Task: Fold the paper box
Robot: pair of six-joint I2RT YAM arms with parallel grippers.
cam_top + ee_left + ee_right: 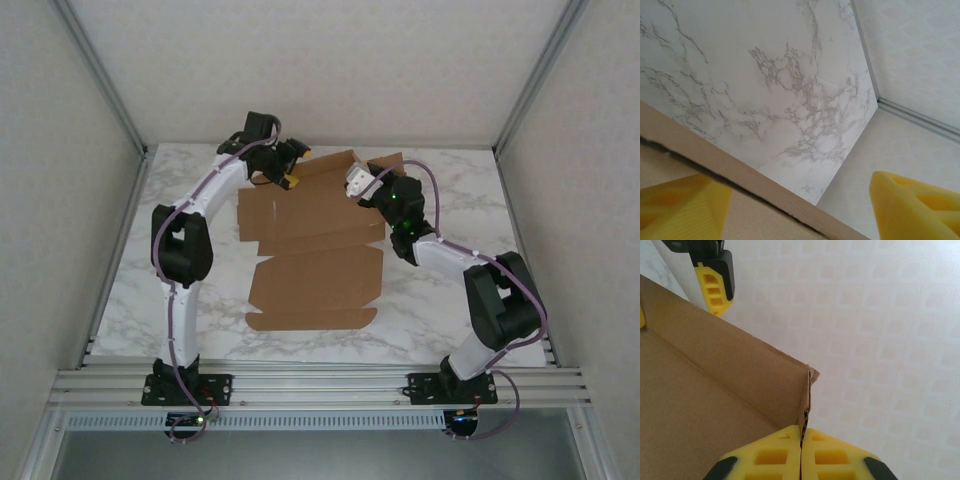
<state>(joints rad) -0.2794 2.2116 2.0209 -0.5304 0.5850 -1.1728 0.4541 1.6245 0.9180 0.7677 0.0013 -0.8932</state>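
So, the paper box (315,250) lies mostly flat in the middle of the marble table (420,310), btwn the 2 arms. Its far end is bent up into a low wall, & both grippers are up at that end.

The right gripper (801,440) is squeezed tight on the box. Its yellow fingers (770,457) pinch a thin cardboard edge at the wall's corner, w/ no gap left.

The left gripper (800,220) is spread wide & has hold of nothing. The wall's top edge runs btwn its 2 yellow fingers (682,205). Can't tell if either one touches the cardboard.

From above, the left gripper is by the wall's left part & the right gripper by its right part, near each other but apart.
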